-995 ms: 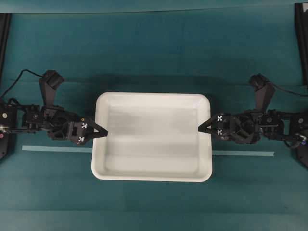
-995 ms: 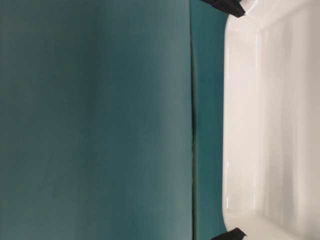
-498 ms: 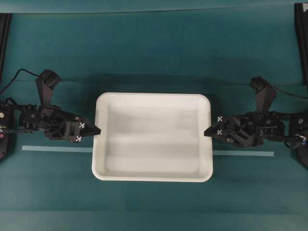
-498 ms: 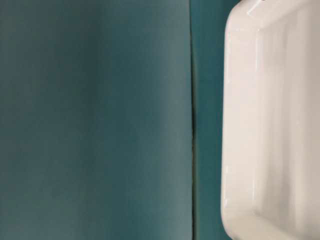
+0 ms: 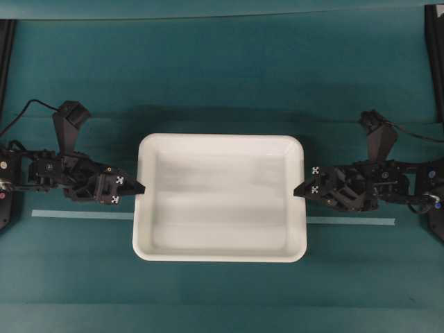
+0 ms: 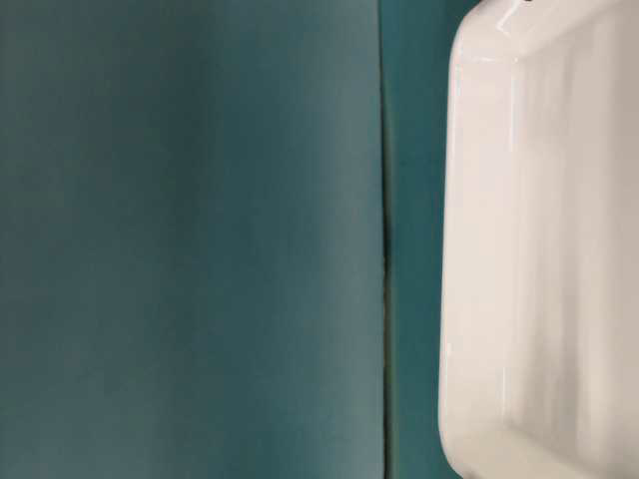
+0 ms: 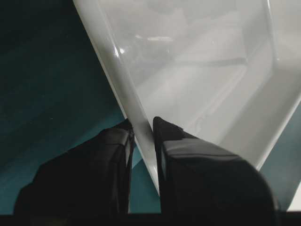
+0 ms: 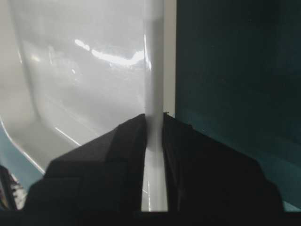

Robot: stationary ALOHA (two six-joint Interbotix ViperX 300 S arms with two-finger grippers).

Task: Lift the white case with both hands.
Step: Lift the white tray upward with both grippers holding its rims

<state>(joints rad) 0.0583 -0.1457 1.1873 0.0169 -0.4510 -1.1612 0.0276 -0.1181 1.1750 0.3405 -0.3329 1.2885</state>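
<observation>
Both tools (left (image 5: 141,188), right (image 5: 297,190)) clenched on white case (image 5: 219,201) rims, seemingly off the mat (image 5: 222,83).

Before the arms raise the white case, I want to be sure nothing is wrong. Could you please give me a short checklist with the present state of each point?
1. Left gripper pinches the rim of the white case: ok, one finger on each side.
2. Right gripper pinches the opposite rim: ok.
3. Both grips sit at about the same place along the short sides: ok in the overhead view.
4. Case is empty: ok.
5. Grip is firm enough not to slip: cannot tell.
6. Case has left the green mat: cannot tell.
</observation>
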